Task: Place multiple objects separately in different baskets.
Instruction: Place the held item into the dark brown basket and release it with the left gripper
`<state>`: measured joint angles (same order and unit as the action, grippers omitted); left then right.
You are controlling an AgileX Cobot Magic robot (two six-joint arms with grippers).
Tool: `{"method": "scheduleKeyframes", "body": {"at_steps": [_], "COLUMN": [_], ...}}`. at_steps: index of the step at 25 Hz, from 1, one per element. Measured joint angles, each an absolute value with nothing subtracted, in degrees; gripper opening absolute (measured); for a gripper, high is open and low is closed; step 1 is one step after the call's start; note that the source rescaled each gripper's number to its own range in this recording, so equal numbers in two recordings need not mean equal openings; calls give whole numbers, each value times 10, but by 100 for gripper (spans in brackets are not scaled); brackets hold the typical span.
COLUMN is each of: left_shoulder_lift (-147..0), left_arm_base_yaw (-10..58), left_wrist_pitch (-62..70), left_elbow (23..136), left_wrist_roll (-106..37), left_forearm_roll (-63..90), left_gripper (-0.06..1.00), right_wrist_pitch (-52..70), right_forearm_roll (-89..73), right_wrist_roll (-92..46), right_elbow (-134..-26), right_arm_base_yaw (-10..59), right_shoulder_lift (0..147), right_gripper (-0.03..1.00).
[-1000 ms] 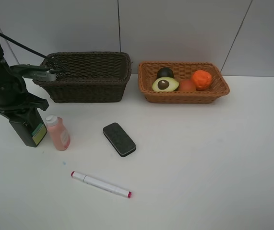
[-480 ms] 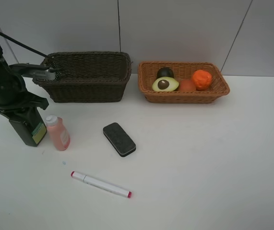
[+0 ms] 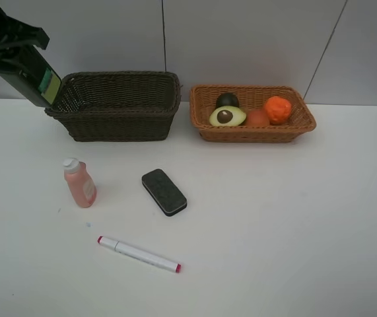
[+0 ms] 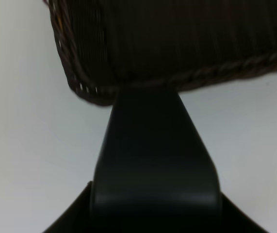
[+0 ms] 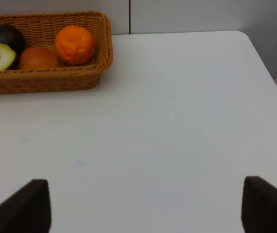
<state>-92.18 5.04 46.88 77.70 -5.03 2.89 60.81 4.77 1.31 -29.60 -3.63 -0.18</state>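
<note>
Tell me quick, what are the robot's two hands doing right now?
Left gripper: closed, holding the dark green box.
Right gripper: open, holding nothing.

The left arm's black gripper (image 3: 11,47) hangs high at the far left edge of the overhead view. Its jaws are closed partway on a tilted dark green box. The right arm's black gripper (image 5: 148,206) shows only in its own wrist camera, with its fingertips (image 5: 26,206) spread wide and nothing between them.

White table (image 3: 294,218) bears dark basket (image 3: 119,122), tan basket (image 3: 251,133), bottle (image 3: 80,185), eraser (image 3: 164,192), marker (image 3: 139,254).
</note>
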Motion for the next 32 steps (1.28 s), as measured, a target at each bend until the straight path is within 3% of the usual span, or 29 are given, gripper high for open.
{"method": "scheduleKeyframes", "body": {"at_steps": [8, 19, 32], "left_shoulder_lift": [-1008, -1204, -1216], "left_arm_base_yaw": [52, 57, 58], "left_wrist_pitch": [391, 292, 296], "left_elbow": [869, 898, 900], "left_wrist_roll": [-50, -48, -48], "left_forearm_roll": [30, 67, 70], "left_gripper": [36, 36, 36], "right_wrist_pitch": [608, 608, 608], "right_forearm_roll": [48, 48, 48], "right_wrist_roll": [13, 13, 13], "right_elbow": [-296, -296, -296], "right_arm_base_yaw": [-36, -36, -36], "right_shoulder_lift": [-2, -2, -2], "right_gripper": [94, 94, 94]}}
